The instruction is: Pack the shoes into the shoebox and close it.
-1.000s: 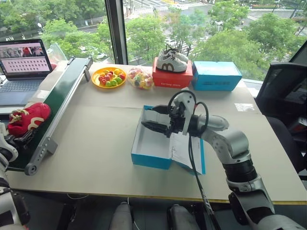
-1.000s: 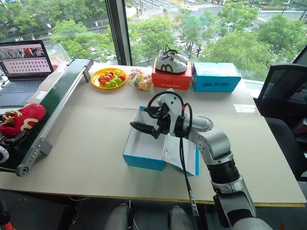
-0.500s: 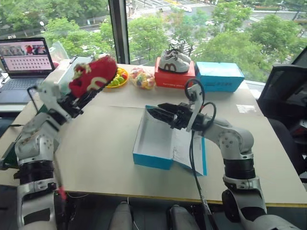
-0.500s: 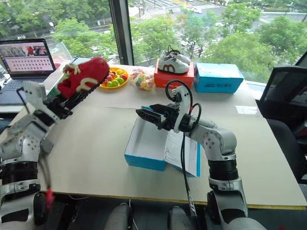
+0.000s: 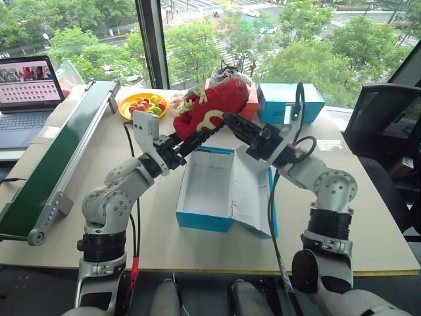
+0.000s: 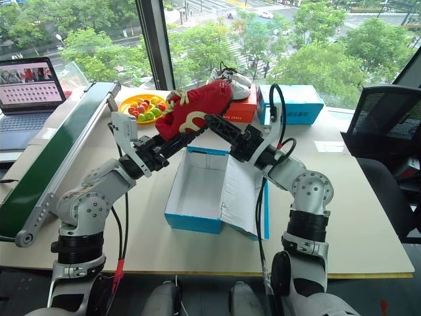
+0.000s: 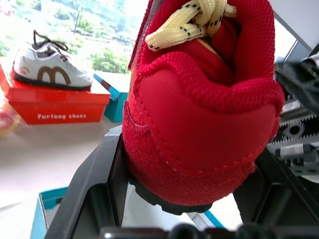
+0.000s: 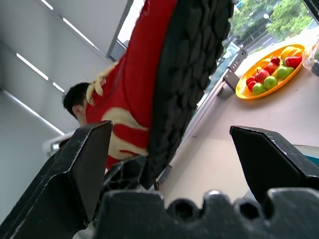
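One red shoe (image 5: 214, 105) with pale laces and a cream arch mark hangs in the air over the far end of the blue shoebox (image 5: 197, 220). My left gripper (image 5: 191, 135) is shut on its heel, which sits between the two fingers (image 7: 97, 184). The shoebox lies open on the table, white inside, its lid flap (image 5: 253, 197) folded out to the right. My right gripper (image 5: 233, 124) is open and reaches in from the right, just under the shoe's black sole (image 8: 192, 69). Whether it touches the sole I cannot tell.
A green conveyor (image 5: 59, 151) and a laptop (image 5: 26, 85) are at the left. Along the window stand a yellow fruit plate (image 5: 146, 105), a red box (image 6: 240, 110) with white-and-grey sneakers (image 7: 50, 69), and another blue box (image 5: 289, 102). A chair (image 5: 388, 131) is at the right.
My left arm has swung to the right and up with the red shoe, from beside the conveyor to above the box. My right gripper has risen and turned toward the shoe.
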Action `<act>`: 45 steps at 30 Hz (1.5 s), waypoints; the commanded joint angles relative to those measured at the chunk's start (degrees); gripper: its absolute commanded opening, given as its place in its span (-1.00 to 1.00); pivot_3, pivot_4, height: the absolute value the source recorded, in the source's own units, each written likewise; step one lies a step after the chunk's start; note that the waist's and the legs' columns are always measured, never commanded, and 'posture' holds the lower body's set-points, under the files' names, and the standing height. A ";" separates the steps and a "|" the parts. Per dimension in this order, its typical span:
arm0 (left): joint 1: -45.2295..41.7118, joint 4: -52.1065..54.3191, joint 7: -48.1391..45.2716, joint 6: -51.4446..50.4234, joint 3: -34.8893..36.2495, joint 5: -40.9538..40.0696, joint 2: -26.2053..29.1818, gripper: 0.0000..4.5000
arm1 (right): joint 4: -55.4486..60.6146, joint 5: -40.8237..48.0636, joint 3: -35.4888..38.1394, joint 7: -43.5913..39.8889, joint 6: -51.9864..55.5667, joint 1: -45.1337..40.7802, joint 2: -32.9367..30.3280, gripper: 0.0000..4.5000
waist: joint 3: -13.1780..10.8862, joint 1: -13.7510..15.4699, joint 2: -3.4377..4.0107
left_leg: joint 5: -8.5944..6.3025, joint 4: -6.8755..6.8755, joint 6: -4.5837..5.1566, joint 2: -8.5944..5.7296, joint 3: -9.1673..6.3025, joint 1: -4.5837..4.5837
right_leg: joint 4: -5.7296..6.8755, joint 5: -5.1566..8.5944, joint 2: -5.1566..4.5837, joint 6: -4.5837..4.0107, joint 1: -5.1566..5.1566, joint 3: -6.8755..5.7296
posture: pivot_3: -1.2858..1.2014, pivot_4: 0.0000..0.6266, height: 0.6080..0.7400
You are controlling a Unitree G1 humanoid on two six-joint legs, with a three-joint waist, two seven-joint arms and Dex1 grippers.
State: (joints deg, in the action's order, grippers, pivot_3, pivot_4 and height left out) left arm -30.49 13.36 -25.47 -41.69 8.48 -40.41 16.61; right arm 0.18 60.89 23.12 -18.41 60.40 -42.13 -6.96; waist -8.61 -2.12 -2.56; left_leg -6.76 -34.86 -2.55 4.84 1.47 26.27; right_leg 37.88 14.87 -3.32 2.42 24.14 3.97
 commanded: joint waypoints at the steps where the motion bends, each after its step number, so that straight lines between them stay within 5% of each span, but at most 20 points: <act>1: -0.84 3.12 0.07 0.43 -0.54 -0.86 -0.28 0.04 | 2.11 2.94 -0.03 1.08 -0.58 -1.20 -0.21 0.77 | 0.00 -0.05 0.00 | 0.00 0.00 0.00 0.00 0.00 0.00 | -0.02 0.00 0.00 0.00 -0.01 0.00 | 0.03 -0.52 1.00; 10: -0.16 4.26 0.14 0.06 -1.74 -1.09 0.08 0.04 | 0.86 1.98 -0.96 4.73 -2.57 -1.92 0.19 -0.56 | -0.01 -0.08 0.01 | 0.00 0.01 0.00 0.00 0.00 0.01 | -0.03 0.00 0.00 0.00 0.00 0.00 | 0.03 -0.52 1.00; 13: 0.87 3.86 -0.65 -0.30 0.43 -2.52 1.57 0.56 | 0.59 1.79 -0.90 5.80 -3.11 -2.57 -0.41 -0.87 | -0.01 -0.22 0.01 | 0.00 0.02 0.00 0.00 -0.01 0.01 | -0.03 0.00 0.00 0.00 0.01 0.00 | 0.03 -0.52 1.00; 16: 2.16 3.74 -4.58 -0.71 2.72 -3.38 6.68 1.00 | 0.67 1.19 -1.05 7.25 -3.34 -3.32 -1.49 -0.90 | -0.04 -0.30 0.05 | 0.00 0.03 0.00 0.00 0.00 0.02 | -0.04 0.01 0.00 -0.01 0.03 0.00 | 0.03 -0.52 1.00; 18: 2.73 3.44 -6.41 -0.92 3.31 -3.66 9.71 1.00 | 0.83 0.71 -1.35 8.10 -3.30 -3.65 -2.23 -0.90 | -0.06 -0.35 0.10 | 0.00 0.04 0.00 0.00 -0.01 0.02 | -0.03 0.01 0.00 -0.02 0.05 0.00 | 0.03 -0.52 1.00; 22: 10.17 3.24 -26.28 -0.16 2.42 -0.30 30.32 1.00 | 3.79 -6.42 -8.65 11.80 2.11 -5.58 -8.49 -0.90 | -0.10 -0.87 0.15 | 0.00 0.12 0.00 0.01 0.01 0.02 | -0.09 0.04 0.00 -0.07 0.12 0.01 | 0.03 -0.52 1.00; 25: 13.24 2.03 -32.05 3.74 0.09 3.56 37.48 1.00 | 5.96 -7.39 -12.59 12.80 7.09 -4.85 -10.63 -0.90 | -0.15 -0.87 0.23 | -0.01 0.31 0.00 0.02 0.04 0.03 | -0.16 0.13 -0.02 -0.21 0.20 0.02 | 0.03 -0.52 1.00; 45: 21.97 10.24 -31.36 0.53 0.32 0.70 33.57 1.00 | 17.90 -14.38 -23.90 7.27 21.80 10.60 -24.17 -0.90 | -0.20 0.99 0.28 | -0.01 0.25 0.01 0.05 0.11 0.08 | -0.35 0.23 -0.07 -0.20 0.17 0.00 | 0.03 -0.52 1.00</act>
State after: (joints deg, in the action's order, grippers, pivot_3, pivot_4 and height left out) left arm -8.73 20.75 -57.10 -41.35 7.01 -38.61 50.07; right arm 17.06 48.52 1.26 -10.04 82.88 -32.19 -30.12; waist -8.81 -1.13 -2.28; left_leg -6.77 -34.63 -2.54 4.89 1.57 26.35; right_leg 37.53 15.14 -3.39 2.17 24.29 3.96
